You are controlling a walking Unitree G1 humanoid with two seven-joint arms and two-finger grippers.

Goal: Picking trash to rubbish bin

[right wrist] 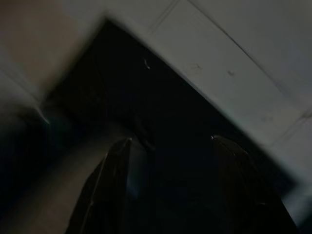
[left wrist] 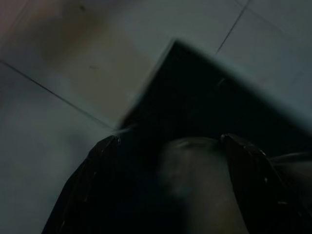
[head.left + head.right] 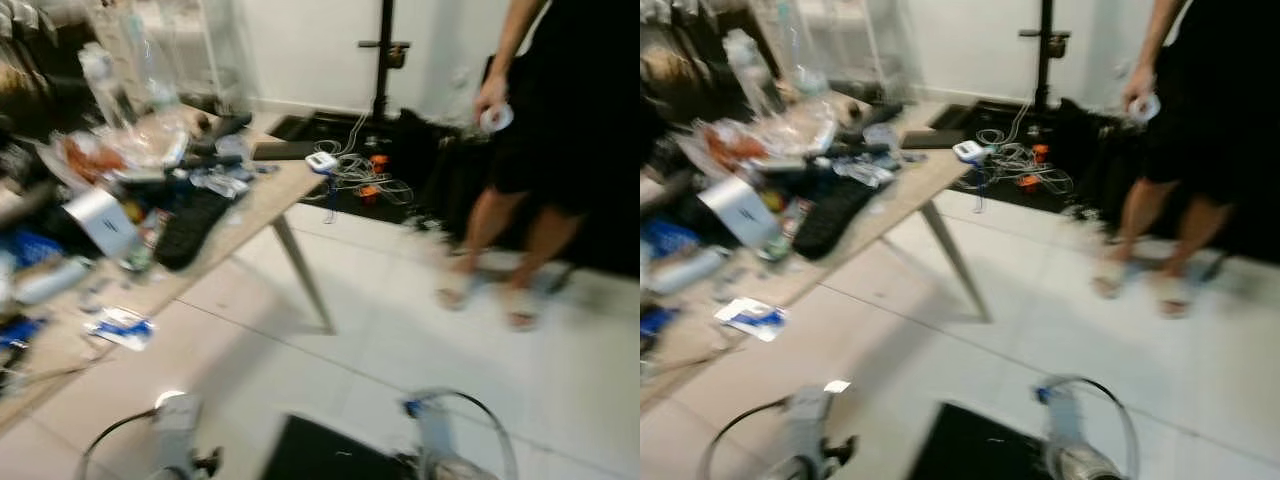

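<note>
Trash here looks to be the blue-and-white wrapper [image 3: 120,327] lying flat near the wooden table's [image 3: 265,200] front edge; likely light, thin, crinkly, best pinched at a raised corner. Nearest, both arms move over a dark mat [image 3: 330,455]; left gripper [image 2: 170,146] and right gripper [image 1: 170,144] fingers stand apart, empty. Further along sit a black keyboard [image 3: 190,230], plastic bags [image 3: 140,140]; beyond, a person [image 3: 545,150] stands.

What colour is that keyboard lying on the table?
Black. The keyboard shows best in the left eye view, though blurred.
</note>
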